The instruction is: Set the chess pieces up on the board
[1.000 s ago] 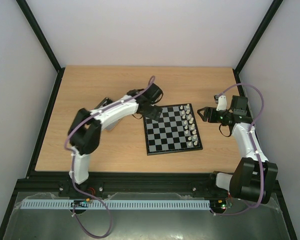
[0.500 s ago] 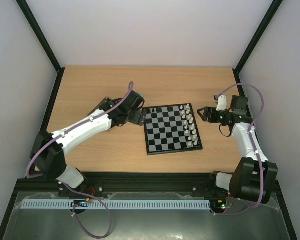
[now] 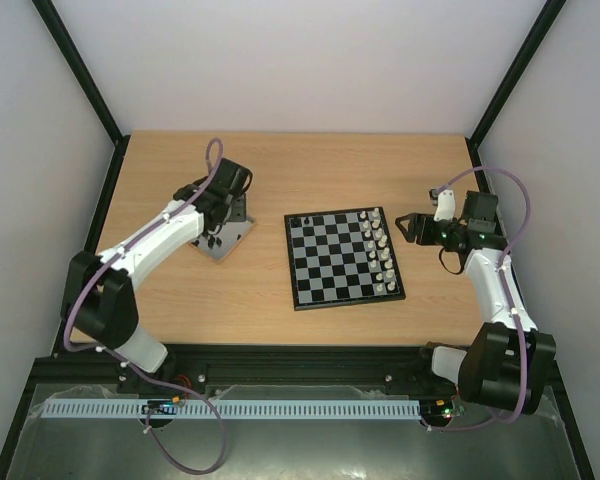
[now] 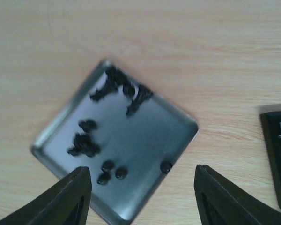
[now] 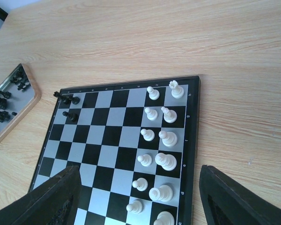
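Observation:
The chessboard (image 3: 342, 258) lies mid-table and shows in the right wrist view (image 5: 117, 140). White pieces (image 5: 161, 136) stand in two rows along its right side. A few black pieces (image 5: 69, 100) stand at its far left corner. Several more black pieces (image 4: 114, 86) lie in the grey tray (image 4: 150, 136), left of the board (image 3: 223, 235). My left gripper (image 4: 140, 197) is open and empty above the tray's near edge. My right gripper (image 5: 136, 201) is open and empty, hovering beside the board's right edge (image 3: 412, 228).
The wooden table (image 3: 160, 290) is bounded by a black frame with walls on three sides. The board's corner (image 4: 277, 154) sits right of the tray in the left wrist view. The tray also shows at the left edge of the right wrist view (image 5: 14, 101).
My left arm has swung left, from the board's far left corner to above the tray. My right arm has not moved.

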Action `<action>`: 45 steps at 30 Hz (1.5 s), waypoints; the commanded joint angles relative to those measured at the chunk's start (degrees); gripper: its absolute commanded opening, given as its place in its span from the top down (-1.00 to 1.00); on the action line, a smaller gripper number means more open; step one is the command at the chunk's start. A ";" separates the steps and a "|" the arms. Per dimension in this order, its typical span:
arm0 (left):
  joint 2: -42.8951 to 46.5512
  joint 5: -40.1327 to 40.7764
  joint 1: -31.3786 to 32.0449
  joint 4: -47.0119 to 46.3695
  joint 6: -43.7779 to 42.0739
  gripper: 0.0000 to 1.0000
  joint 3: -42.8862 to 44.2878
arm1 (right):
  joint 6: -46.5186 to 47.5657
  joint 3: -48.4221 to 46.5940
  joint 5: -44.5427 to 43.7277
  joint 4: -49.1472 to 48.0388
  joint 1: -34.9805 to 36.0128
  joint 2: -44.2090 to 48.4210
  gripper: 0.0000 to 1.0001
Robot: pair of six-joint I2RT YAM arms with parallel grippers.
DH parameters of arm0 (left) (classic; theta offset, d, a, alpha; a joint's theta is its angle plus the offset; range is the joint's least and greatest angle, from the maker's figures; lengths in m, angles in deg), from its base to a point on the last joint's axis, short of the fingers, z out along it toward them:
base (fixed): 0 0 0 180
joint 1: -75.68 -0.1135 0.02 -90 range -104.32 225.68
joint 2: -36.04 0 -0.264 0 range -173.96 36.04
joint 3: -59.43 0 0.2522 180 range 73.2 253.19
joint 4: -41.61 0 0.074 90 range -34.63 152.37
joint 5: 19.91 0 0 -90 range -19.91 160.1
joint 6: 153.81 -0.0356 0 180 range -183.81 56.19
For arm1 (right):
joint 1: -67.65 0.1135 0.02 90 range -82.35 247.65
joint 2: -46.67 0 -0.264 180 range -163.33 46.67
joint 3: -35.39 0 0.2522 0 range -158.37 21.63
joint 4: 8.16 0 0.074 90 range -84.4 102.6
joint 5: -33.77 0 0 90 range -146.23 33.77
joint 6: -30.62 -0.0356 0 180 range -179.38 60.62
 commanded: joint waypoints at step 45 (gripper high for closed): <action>-20.25 -18.18 -6.98 0.37 1.96 0.50 2.63 | 2.01 -1.88 2.55 3.74 0.24 -1.30 -0.41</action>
